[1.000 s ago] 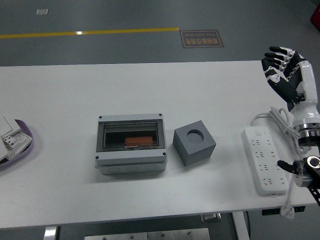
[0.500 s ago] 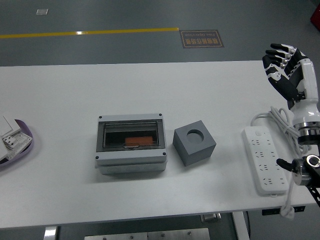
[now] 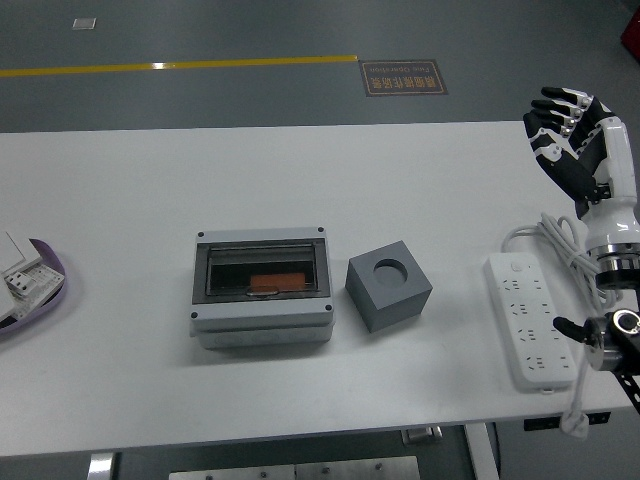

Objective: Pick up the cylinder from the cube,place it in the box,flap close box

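A grey box with a dark see-through flap lies at the table's middle. The flap is down, and an orange cylinder shows through it inside the box. A grey cube with an empty round hole on top stands just right of the box. My right hand is raised at the table's far right edge, well away from the cube, with fingers spread and holding nothing. My left arm does not show.
A white power strip with a coiled white cable lies at the right, below my right hand. A purple tray holding white parts sits at the left edge. The white table ends at the bottom.
My right hand has held still over the last second. The box, cube and cylinder have not moved.
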You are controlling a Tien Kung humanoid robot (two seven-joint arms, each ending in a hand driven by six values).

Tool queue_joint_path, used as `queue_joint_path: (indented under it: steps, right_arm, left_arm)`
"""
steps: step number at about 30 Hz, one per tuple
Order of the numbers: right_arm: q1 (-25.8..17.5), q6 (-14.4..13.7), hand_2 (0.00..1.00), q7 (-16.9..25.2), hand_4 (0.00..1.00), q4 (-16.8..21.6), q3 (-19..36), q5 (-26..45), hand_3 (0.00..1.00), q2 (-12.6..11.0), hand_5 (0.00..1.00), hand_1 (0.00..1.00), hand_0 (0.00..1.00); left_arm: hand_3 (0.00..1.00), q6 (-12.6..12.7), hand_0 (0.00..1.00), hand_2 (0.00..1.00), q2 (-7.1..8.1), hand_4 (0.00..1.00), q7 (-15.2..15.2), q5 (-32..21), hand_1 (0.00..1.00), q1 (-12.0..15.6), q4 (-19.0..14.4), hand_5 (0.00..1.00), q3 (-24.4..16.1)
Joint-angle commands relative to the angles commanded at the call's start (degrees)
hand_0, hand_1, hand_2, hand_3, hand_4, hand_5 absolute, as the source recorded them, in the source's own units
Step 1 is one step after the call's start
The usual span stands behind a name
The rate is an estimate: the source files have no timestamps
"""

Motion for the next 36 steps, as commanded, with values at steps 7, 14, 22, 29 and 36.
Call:
queue_joint_path:
  steps: [7, 14, 22, 29, 36]
  right_arm:
    - [0.11, 0.01, 0.649, -0.09, 0.802, -0.11, -0.24, -0.01, 0.676, 0.02, 0.316, 0.651, 0.705]
    - [0.06, 0.01, 0.648, -0.11, 0.812, -0.27, -0.51, 0.02, 0.676, 0.11, 0.328, 0.651, 0.705]
    - [0.32, 0.26, 0.648, 0.04, 0.818, -0.8, -1.1, 0.4, 0.677, 0.16, 0.333, 0.651, 0.705]
    - [0.62, 1.75, 0.648, 1.23, 0.821, -1.91, -2.07, 2.59, 0.677, 0.45, 0.333, 0.65, 0.705]
    - [1.34, 4.19, 0.648, 4.5, 0.824, -5.12, -4.1, 10.06, 0.683, 1.67, 0.331, 0.656, 0.711]
  left_arm:
    - [0.604, 0.0, 0.513, 0.56, -0.21, 0.723, 0.01, -0.14, 0.561, 0.05, 0.01, 0.175, -0.01]
    - [0.604, 0.02, 0.513, 0.56, -0.4, 0.723, 0.02, -0.33, 0.561, 0.22, 0.05, 0.174, -0.01]
    - [0.604, 0.05, 0.513, 0.56, -0.58, 0.723, -0.12, -0.96, 0.561, 0.49, 0.03, 0.176, 0.28]
    - [0.604, 0.1, 0.513, 0.56, -0.66, 0.723, -0.12, -1.24, 0.56, 0.9, 0.05, 0.176, 0.36]
    - [0.605, 0.09, 0.513, 0.56, -0.82, 0.722, 0.13, -1.01, 0.56, 1.28, 0.13, 0.174, -0.02]
